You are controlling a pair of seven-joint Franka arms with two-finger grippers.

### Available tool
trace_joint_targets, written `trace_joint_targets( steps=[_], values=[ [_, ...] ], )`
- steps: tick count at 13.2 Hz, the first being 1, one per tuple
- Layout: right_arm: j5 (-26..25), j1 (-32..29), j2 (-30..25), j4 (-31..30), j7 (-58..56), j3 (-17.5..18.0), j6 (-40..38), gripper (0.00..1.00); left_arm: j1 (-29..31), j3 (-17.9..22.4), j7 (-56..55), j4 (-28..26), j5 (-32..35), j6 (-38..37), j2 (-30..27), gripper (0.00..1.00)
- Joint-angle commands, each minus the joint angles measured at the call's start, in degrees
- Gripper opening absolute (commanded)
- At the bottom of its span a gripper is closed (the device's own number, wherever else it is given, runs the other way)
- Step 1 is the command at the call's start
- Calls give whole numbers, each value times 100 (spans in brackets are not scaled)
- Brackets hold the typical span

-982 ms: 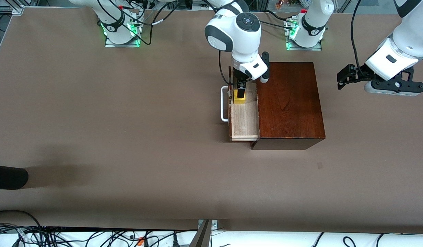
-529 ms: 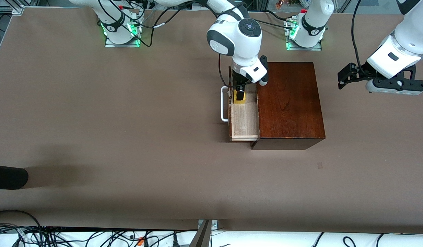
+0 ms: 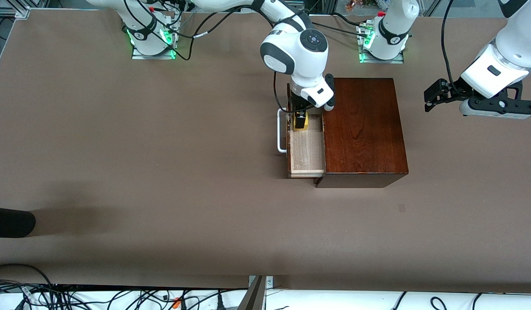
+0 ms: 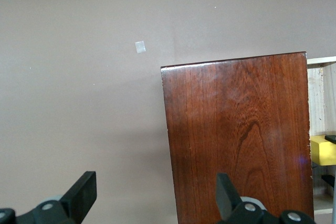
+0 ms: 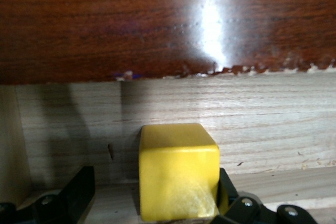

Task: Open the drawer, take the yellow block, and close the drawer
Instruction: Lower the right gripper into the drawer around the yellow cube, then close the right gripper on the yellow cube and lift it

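Observation:
The drawer [image 3: 307, 151] of the dark reddish-brown box [image 3: 364, 129] stands pulled out, its white handle [image 3: 282, 131] toward the right arm's end of the table. The yellow block [image 3: 306, 122] sits on the pale drawer floor at the end farther from the front camera. My right gripper [image 3: 300, 120] is down in the drawer, open, straddling the block [image 5: 178, 171]; one finger [image 5: 227, 192] touches it and the other [image 5: 79, 188] stands off with a gap. My left gripper [image 3: 433, 98] is open and empty in the air over the table beside the box [image 4: 236, 140], and the arm waits.
A black object [image 3: 11, 221] pokes in at the table's edge toward the right arm's end. A small pale mark [image 3: 402, 208] lies on the table nearer the front camera than the box. Cables run along the front edge.
My right gripper has come down lower into the drawer around the yellow block. The left arm shifted slightly, then held still. The drawer has not moved.

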Motion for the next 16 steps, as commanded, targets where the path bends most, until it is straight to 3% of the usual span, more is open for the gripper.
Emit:
trace_joint_targets(
  steps=[1,2,5,6,10,13,16],
  values=[
    [-63,57,54,214,-30,-58,-29,100,37,-37,35,181,124,-133,76,100],
    [-63,66,72,214,-21,-58,-2,95,37,-36,26,181,124,-133,84,100],
    [-55,75,54,214,32,-58,-37,24,37,-36,26,181,124,-133,93,100],
    [-55,66,37,223,32,-67,-63,13,37,-36,26,181,124,-142,93,100],
    [33,-57,-182,388,6,-32,-458,0,28,-45,18,189,124,-133,93,100],
    [226,-197,-270,1004,-3,-23,-1336,0,28,-45,18,189,124,-133,93,100],
    [585,-539,-788,1058,-3,-93,-1680,0,28,-45,18,189,124,-133,93,100]
  ],
)
